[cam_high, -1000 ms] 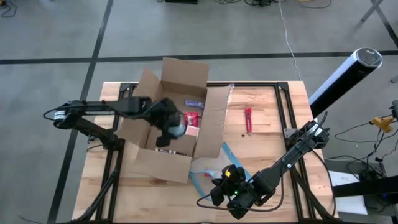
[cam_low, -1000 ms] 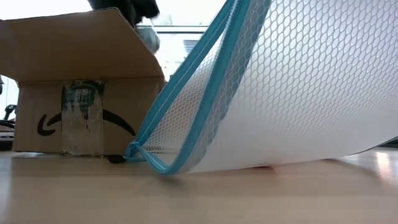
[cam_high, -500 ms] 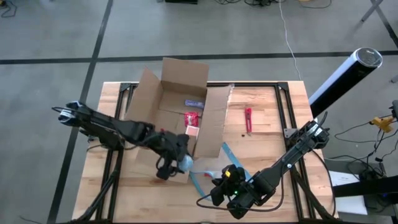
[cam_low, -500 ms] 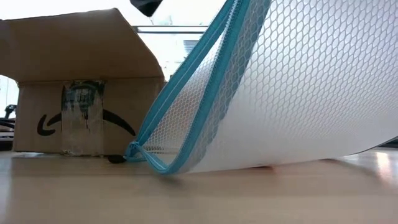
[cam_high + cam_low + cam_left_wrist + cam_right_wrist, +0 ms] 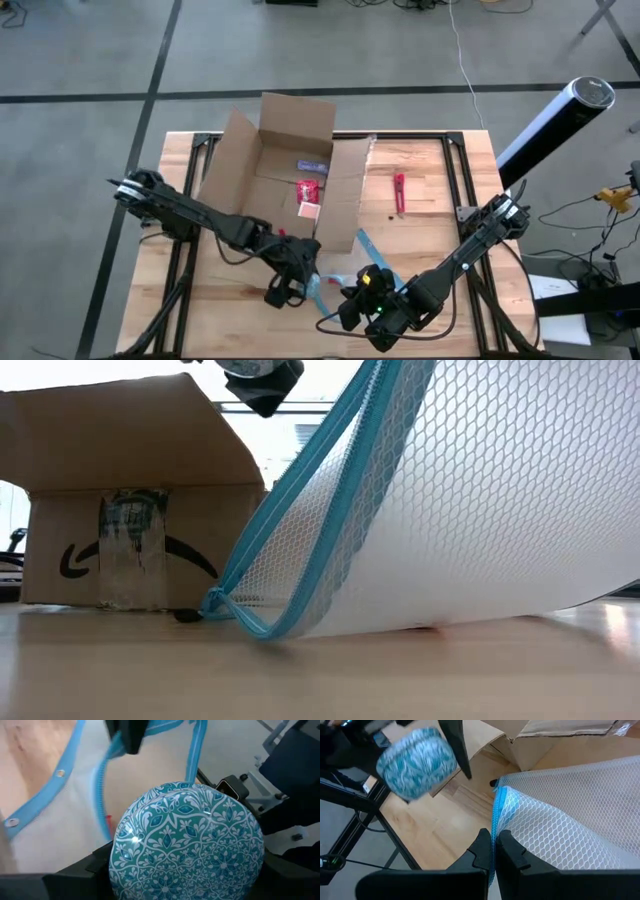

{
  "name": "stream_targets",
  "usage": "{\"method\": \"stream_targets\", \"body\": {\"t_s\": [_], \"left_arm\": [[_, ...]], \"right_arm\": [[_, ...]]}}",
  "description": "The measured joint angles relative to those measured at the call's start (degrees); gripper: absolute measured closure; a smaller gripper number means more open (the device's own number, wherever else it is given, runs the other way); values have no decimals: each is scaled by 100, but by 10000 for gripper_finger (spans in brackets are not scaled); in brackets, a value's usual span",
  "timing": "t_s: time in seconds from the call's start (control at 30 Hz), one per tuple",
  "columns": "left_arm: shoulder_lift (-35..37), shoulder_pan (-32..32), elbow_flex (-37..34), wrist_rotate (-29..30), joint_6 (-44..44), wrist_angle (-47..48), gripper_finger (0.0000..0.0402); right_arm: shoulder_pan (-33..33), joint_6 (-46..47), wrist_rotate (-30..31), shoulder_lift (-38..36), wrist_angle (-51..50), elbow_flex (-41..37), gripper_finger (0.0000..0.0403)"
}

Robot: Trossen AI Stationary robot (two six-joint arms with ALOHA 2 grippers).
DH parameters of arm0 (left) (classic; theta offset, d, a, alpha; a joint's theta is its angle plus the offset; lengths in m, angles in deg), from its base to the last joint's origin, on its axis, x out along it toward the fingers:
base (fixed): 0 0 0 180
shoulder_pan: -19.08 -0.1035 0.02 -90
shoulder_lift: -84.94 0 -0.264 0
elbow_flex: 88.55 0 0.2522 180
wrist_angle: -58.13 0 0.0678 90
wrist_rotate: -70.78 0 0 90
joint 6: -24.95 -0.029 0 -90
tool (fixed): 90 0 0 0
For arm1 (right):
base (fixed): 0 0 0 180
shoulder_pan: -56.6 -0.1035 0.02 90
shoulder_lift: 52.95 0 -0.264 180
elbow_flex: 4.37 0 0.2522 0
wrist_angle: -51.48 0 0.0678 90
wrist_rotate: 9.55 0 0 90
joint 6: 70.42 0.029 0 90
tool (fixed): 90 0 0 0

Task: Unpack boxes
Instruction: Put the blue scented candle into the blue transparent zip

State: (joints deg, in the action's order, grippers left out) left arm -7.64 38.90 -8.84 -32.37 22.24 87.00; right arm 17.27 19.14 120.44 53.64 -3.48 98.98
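The open brown cardboard box stands at the table's far middle, flaps spread, and fills the left of the low view. My left gripper hangs beyond the box's near right corner, shut on a round teal-and-white patterned object, also seen in the right wrist view. Just beside it lies a clear mesh pouch with a blue edge. My right gripper, near the table's front edge, is shut on the pouch's edge. My left gripper pinches the round patterned object between its two fingers, one on each of its opposite sides. The object hangs clear of the table, above the pouch's blue edge. My right gripper pinches the pouch's blue zip edge between its shut fingers. That edge is raised and slants up from the table, while the pouch's lower fold rests on the wood.
Inside the box lie a red packet and a small purple item. A small red tool lies on the table to the right of the box. Bare wood shows at the near left.
My left gripper has carried the round patterned object out from above the box, toward the table's near edge and to the right, down to the pouch's raised edge. The right gripper and the pouch have kept still.
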Motion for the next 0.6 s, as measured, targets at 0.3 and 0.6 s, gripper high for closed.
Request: {"method": "stream_targets", "body": {"t_s": [0.3, 0.6], "left_arm": [[-376, 119, 0, -111, 1, -504, 137], [-685, 115, -2, -107, 3, -1043, 137]], "right_arm": [[-1, 0, 0, 0, 2, 0, 403], [-2, 0, 0, 0, 3, 0, 403]]}}
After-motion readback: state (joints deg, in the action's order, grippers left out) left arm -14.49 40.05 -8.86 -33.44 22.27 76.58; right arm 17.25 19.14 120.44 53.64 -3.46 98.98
